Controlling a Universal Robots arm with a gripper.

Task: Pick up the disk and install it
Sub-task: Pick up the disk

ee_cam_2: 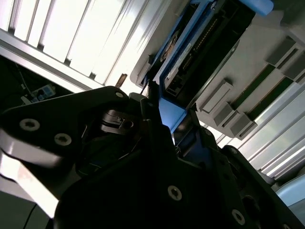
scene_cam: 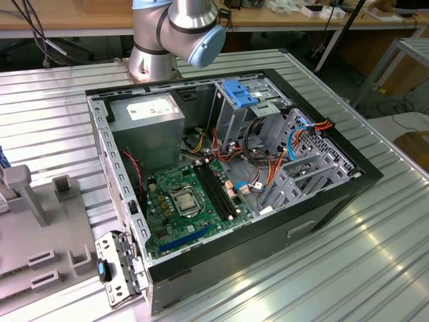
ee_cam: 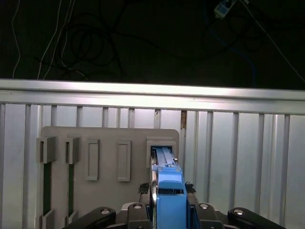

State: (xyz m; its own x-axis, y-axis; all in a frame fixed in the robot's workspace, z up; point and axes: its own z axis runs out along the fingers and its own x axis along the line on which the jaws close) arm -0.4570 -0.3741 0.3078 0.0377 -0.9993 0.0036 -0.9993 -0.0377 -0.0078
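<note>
Meanwhile, on the ribbed metal table (scene_cam: 375,268), an open PC case (scene_cam: 221,258) sits mid-table w/ motherboard (scene_cam: 181,201) and drive cage (scene_cam: 308,168) exposed. A grey fixture plate (ee_cam: 108,191) lies by the table's edge, at the exterior view's left of the case. In the first wrist view the gripper (ee_cam: 170,205) is clamped on the disk (ee_cam: 167,183), black fingers (ee_cam: 190,194) pressed vs. both sides of its blue rail. The disk stands on edge in the end slot at a corner of the plate, not yet lifted clear.
</note>
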